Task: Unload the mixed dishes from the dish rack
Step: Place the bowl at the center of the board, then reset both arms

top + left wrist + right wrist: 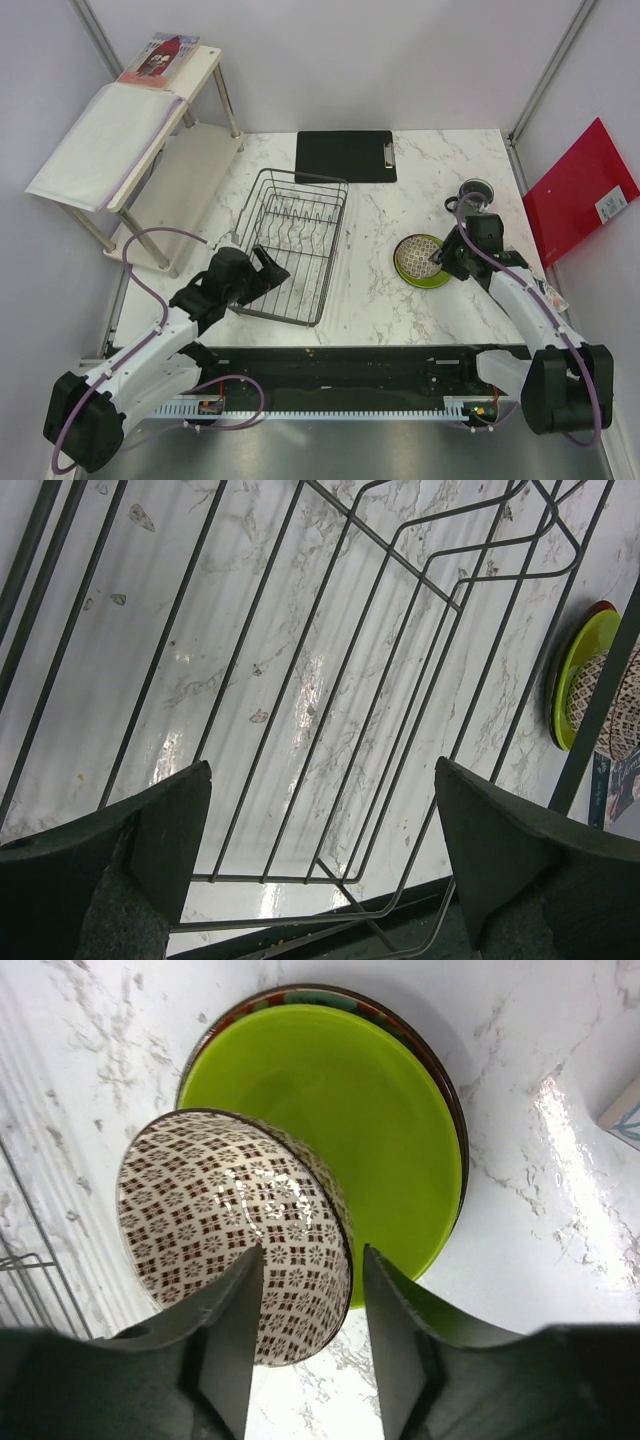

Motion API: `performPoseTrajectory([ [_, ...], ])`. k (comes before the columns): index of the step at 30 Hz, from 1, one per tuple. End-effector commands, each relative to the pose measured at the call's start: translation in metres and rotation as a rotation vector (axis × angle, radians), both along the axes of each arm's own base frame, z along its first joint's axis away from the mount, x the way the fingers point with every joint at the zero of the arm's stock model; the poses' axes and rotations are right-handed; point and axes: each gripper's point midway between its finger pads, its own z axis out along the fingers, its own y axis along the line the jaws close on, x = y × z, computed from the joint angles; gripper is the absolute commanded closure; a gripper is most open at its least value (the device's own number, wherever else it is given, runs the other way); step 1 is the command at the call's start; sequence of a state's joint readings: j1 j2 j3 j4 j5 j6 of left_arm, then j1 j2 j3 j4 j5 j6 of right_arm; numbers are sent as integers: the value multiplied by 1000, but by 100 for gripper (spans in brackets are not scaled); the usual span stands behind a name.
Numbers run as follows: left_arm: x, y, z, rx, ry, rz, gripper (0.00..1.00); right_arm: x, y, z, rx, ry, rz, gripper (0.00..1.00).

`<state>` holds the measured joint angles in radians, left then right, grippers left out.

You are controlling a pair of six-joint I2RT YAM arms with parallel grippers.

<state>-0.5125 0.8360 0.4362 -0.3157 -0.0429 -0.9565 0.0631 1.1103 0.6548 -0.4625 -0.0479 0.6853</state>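
The dish rack (295, 245) stands left of centre and holds no dishes; its wires (400, 560) fill the left wrist view. My left gripper (262, 268) (325, 770) is open and empty over the rack's near end. The lime-green plate (425, 282) (340, 1110) lies on the dark red patterned plate (300, 995) on the table at the right. A bowl (417, 254) (220, 1210) with a brown-patterned inside rests on them. My right gripper (440, 258) (312, 1260) is partly open, one finger inside the bowl's rim and one outside. The dark mug (475, 190) stands behind.
A black clipboard (345, 155) lies at the table's back. A white shelf unit (130, 130) stands beyond the left edge and a red folder (580, 190) leans beyond the right edge. The plates also show in the left wrist view (575, 670).
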Motion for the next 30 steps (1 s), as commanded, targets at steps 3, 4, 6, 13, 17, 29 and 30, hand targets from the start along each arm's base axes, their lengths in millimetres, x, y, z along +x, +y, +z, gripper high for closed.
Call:
performPoseTrajectory([
  [3,9,-8,19,-15,-64,-43,1,23,-2,89,13,-258,-46,41],
  [4,11,-10,24,-19,-74,-53,1,24,1,100,21,-287,-43,40],
  [6,13,-12,26,-4,-81,-77,1,28,13,133,48,-396,-12,37],
  [13,17,-25,31,25,-63,-164,1,19,102,191,58,-652,302,27],
  [17,18,-28,35,58,-76,-181,0,14,130,180,-129,-651,345,24],
  [29,33,-29,69,213,-152,-220,1,-1,189,187,-408,-720,455,21],
  [30,34,-29,72,211,-161,-219,1,-2,190,187,-401,-723,456,21],
])
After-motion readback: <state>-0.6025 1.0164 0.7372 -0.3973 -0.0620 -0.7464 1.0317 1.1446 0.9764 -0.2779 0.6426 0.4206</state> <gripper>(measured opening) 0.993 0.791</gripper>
